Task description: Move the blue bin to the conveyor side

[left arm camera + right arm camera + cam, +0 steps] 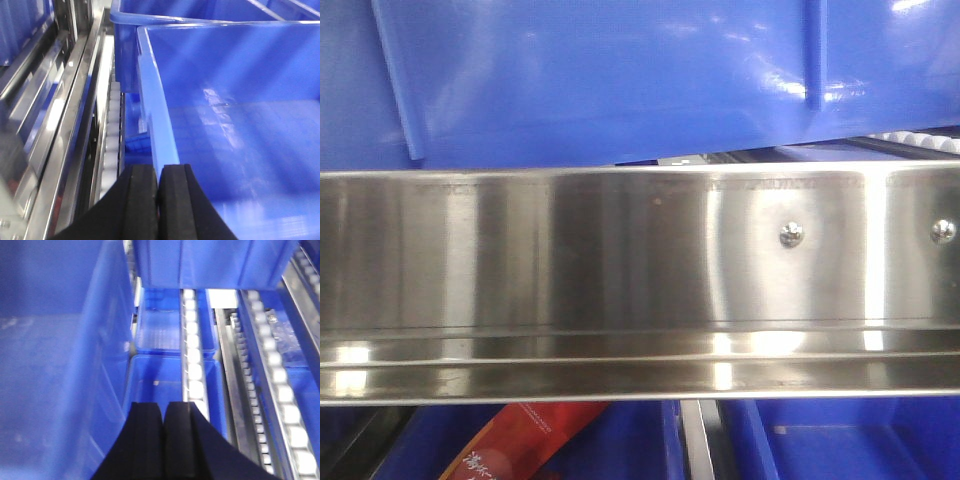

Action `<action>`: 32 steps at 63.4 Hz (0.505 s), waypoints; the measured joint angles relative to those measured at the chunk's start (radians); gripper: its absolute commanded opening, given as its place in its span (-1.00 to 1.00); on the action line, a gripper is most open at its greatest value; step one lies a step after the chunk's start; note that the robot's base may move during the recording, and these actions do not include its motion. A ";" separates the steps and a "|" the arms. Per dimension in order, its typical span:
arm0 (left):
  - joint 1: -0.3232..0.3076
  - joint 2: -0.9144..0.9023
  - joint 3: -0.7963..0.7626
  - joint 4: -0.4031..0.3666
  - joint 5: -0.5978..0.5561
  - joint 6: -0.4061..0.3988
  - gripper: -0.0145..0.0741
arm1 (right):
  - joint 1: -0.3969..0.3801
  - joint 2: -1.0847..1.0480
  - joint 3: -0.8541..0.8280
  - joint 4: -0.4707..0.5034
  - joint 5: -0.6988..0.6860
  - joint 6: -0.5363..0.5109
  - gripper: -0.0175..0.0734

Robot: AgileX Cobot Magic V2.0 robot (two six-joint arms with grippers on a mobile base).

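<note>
Front view: glossy side wall of the blue bin point(620, 80) across the top, tilted, thin vertical ribs catching the light, just above a shiny steel rail point(620, 260) with two screw heads near its right end. Below the rail, lower blue bins point(840, 440) and a red packet point(520, 445) with printed characters. Left wrist view: left claw point(159, 200) closed beside the thickened rim of the blue bin, black pads point(142, 200) together, rim running up and away from the claw, smooth inside of the bin to the right. Behind it, a second blue bin point(200, 12); to the left, the steel rack point(60, 100) with a row of small white rollers point(112, 130). Right wrist view: right claw point(162, 440) closed, pads pressed together with only a dark seam between, just beside the blurred wall of the blue bin on the left. Ahead, a roller track point(192, 355) running over more bins on the level below.
</note>
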 measured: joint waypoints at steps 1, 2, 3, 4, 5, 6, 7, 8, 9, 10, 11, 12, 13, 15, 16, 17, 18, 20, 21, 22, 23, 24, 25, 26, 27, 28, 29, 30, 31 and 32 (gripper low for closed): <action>0.000 0.019 -0.017 0.000 0.007 0.000 -0.69 | 0.002 0.013 -0.016 0.000 0.010 0.000 -0.79; 0.000 0.032 -0.029 0.000 0.012 0.000 -0.69 | 0.007 0.025 -0.031 0.000 0.015 0.000 -0.79; 0.000 0.045 -0.042 0.000 0.019 0.000 -0.69 | 0.013 0.043 -0.054 0.002 0.019 0.000 -0.79; 0.000 0.058 -0.061 0.000 0.024 0.000 -0.69 | 0.017 0.055 -0.068 0.002 0.022 0.000 -0.79; 0.000 0.071 -0.074 0.000 0.030 0.000 -0.69 | 0.021 0.068 -0.083 0.002 0.024 0.000 -0.79; 0.000 0.084 -0.088 0.000 0.037 0.000 -0.69 | 0.028 0.080 -0.097 0.002 0.024 0.000 -0.79; 0.000 0.098 -0.101 0.000 0.043 0.000 -0.69 | 0.032 0.098 -0.110 0.002 0.027 0.000 -0.79; 0.000 0.119 -0.121 0.000 0.051 0.000 -0.69 | 0.037 0.110 -0.124 0.002 0.027 0.000 -0.79; 0.000 0.132 -0.133 0.000 0.056 0.000 -0.69 | 0.043 0.128 -0.143 0.002 0.029 0.000 -0.79; 0.000 0.152 -0.146 0.000 0.061 0.000 -0.69 | 0.048 0.140 -0.156 0.002 0.029 0.000 -0.79; 0.000 0.165 -0.159 0.000 0.066 0.000 -0.69 | 0.053 0.152 -0.175 0.002 0.029 0.000 -0.79; 0.000 0.178 -0.171 0.000 0.073 0.000 -0.69 | 0.058 0.164 -0.187 0.004 0.029 0.000 -0.79; 0.000 0.195 -0.189 0.000 0.077 0.000 -0.69 | 0.066 0.181 -0.204 0.004 0.031 0.000 -0.79; 0.000 0.227 -0.226 0.000 0.090 0.000 -0.69 | 0.081 0.217 -0.232 0.004 0.031 0.000 -0.79; 0.000 0.237 -0.236 0.000 0.093 0.000 -0.69 | 0.086 0.229 -0.243 0.004 0.033 0.000 -0.79; 0.000 0.252 -0.246 0.000 0.095 0.000 -0.69 | 0.091 0.240 -0.258 0.004 0.033 0.000 -0.79; 0.000 0.261 -0.255 0.000 0.098 0.000 -0.69 | 0.099 0.257 -0.268 0.004 0.033 0.000 -0.79; 0.000 0.278 -0.271 0.000 0.105 0.000 -0.69 | 0.108 0.278 -0.289 0.004 0.033 0.000 -0.78; 0.000 0.290 -0.282 0.000 0.105 0.000 -0.69 | 0.112 0.288 -0.297 0.004 0.035 0.000 -0.78; 0.000 0.298 -0.288 0.000 0.108 0.000 -0.69 | 0.119 0.298 -0.304 0.002 0.035 0.000 -0.78; 0.000 0.305 -0.293 0.000 0.109 0.000 -0.69 | 0.123 0.312 -0.314 -0.001 0.035 0.000 -0.78; 0.000 0.311 -0.300 0.000 0.110 0.000 -0.69 | 0.130 0.321 -0.321 -0.004 0.035 0.000 -0.78; 0.000 0.317 -0.303 0.000 0.112 0.000 -0.69 | 0.133 0.330 -0.326 -0.008 0.035 0.000 -0.78; 0.000 0.325 -0.307 0.000 0.112 0.000 -0.69 | 0.137 0.342 -0.332 -0.010 0.035 0.000 -0.78; 0.000 0.329 -0.308 0.000 0.113 0.000 -0.69 | 0.140 0.350 -0.336 -0.016 0.035 0.000 -0.78; 0.000 0.335 -0.310 0.000 0.114 0.000 -0.69 | 0.143 0.361 -0.342 -0.018 0.035 0.000 -0.78; 0.000 0.339 -0.310 0.000 0.114 0.000 -0.69 | 0.145 0.367 -0.346 -0.020 0.035 0.000 -0.78; 0.000 0.342 -0.313 0.000 0.114 0.000 -0.69 | 0.147 0.373 -0.348 -0.021 0.035 0.000 -0.78; 0.000 0.344 -0.313 0.000 0.115 0.000 -0.69 | 0.150 0.378 -0.352 -0.022 0.035 0.000 -0.77; 0.000 0.344 -0.313 0.000 0.115 0.000 -0.69 | 0.152 0.384 -0.354 -0.023 0.035 0.000 -0.74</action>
